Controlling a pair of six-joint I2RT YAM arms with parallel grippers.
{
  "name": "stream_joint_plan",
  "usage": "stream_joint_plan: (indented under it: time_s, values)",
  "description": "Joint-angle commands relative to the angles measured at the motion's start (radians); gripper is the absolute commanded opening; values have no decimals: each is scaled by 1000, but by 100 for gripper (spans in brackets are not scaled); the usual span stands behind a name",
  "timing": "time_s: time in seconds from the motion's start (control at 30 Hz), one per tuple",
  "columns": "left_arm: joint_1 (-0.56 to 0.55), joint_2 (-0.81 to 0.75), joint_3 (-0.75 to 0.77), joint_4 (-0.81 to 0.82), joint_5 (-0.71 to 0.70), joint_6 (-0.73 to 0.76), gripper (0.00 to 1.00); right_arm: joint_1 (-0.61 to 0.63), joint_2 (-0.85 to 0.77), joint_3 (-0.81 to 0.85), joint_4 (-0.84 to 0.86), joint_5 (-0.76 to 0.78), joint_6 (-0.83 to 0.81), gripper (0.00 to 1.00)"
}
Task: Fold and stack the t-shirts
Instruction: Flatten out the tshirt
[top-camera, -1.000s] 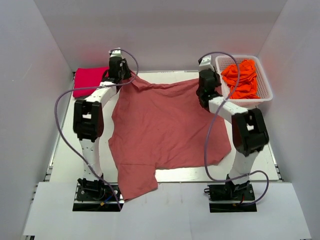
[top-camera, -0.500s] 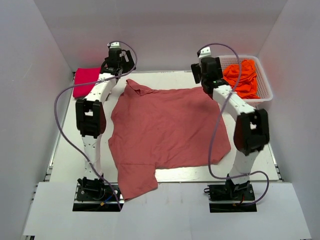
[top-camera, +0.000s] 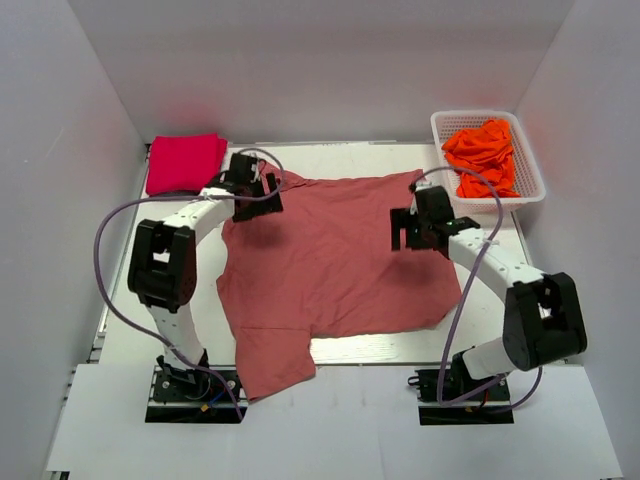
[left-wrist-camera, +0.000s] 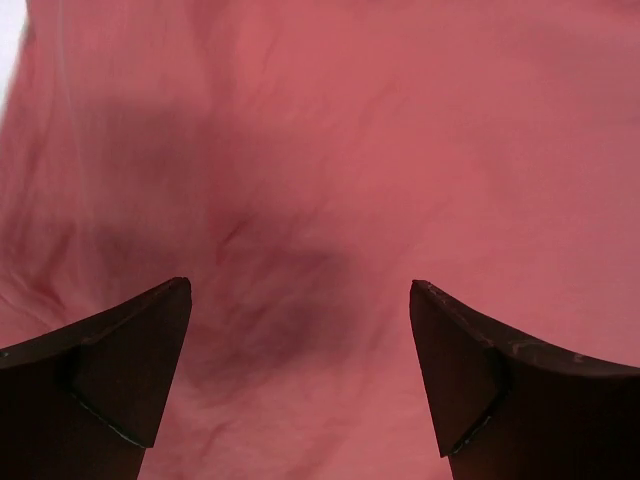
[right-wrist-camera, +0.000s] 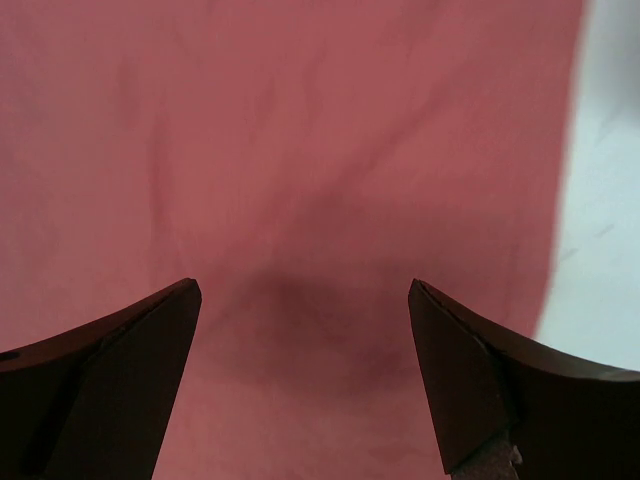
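My left pincer (left-wrist-camera: 300, 292) and right pincer (right-wrist-camera: 303, 290) hang spread and empty, salmon shirt (top-camera: 330, 260) flat right underneath, left one nearer its far edge.

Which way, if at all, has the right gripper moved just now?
Yes. The right gripper pulled back toward the near table edge: earlier beside the basket, now nearer than its front rim, hanging open over the salmon shirt.

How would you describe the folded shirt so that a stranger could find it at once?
Look at the far left corner of the white table. A crimson-pink t-shirt lies there. Unlike the salmon-pink t-shirt spread in the middle and the orange t-shirts crumpled in the basket, it is folded into a neat rectangle.
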Motion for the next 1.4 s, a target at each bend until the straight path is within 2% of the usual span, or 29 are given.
stream_joint_plan:
  time_s: [0.0,0.13,0.23,0.43,0.6,0.67,0.77,0.87,0.93,0.97,1.03,1.1,1.23,1.33,1.37]
  values:
    - [1,18,-27,-27,-68,-14,100,8,23,-20,-27,-84,71,90]
    - [22,99,5,22,-139,-25,100,5,129,6,5,-55,82,90]
    - [32,187,94,31,-175,-25,100,5,200,50,17,-45,87,90]
    - [53,412,333,-110,-274,-25,100,1,355,171,23,7,87,90]
    - [76,474,453,-119,-303,-16,100,-1,459,259,32,-4,68,90]
    - [76,492,542,-172,-303,-5,100,-1,493,319,32,-15,59,90]
    - [76,483,602,-208,-265,18,100,-1,499,382,17,-64,48,90]
    - [55,379,553,-174,-228,47,100,1,416,333,17,-95,60,90]
    - [46,308,482,-153,-168,59,100,-1,298,295,8,-73,106,90]
    - [35,226,412,-131,-121,68,100,-2,196,221,-19,-58,122,90]
    - [13,147,348,-81,-51,68,100,-2,131,173,-41,2,175,90]
    - [-23,62,271,-53,-23,68,100,-10,10,49,-104,23,223,90]
    - [-118,49,246,-56,95,68,100,-45,-172,-141,-239,40,335,90]
    - [-206,73,209,-55,140,79,100,-74,-280,-252,-262,45,398,90]
    - [-223,73,174,-42,140,79,100,-83,-292,-272,-250,37,401,88]
